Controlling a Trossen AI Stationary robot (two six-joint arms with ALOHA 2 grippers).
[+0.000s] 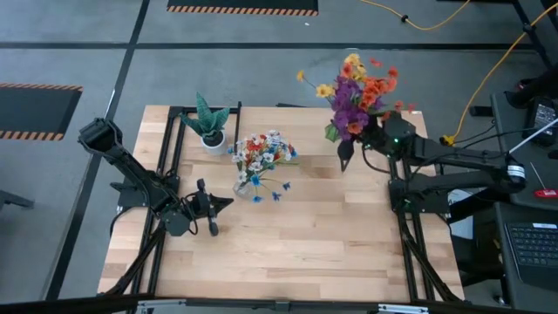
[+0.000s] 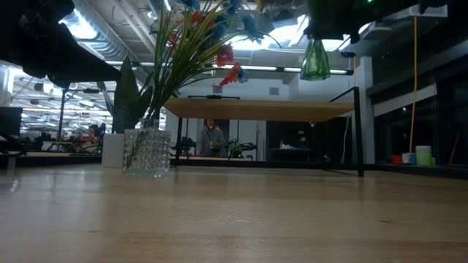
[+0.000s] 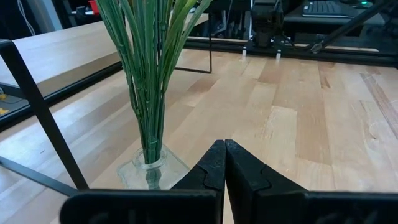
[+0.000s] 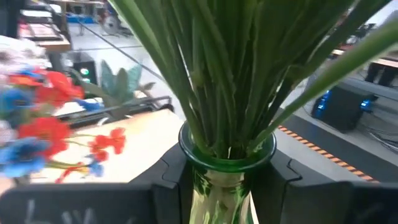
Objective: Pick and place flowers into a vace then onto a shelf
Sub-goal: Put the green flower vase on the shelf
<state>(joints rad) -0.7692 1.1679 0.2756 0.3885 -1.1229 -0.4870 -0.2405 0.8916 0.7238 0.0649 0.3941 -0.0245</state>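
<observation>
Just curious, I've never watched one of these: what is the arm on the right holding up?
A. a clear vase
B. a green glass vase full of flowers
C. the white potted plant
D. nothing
B: the right gripper clamps the green vase by its neck, in the air.

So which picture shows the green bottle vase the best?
The right wrist view: the green vase fills it, neck clamped in the right gripper, stems inside. The low view shows only its bottom hanging high. The high view shows it dark under the blooms. The left wrist view misses it.
</observation>
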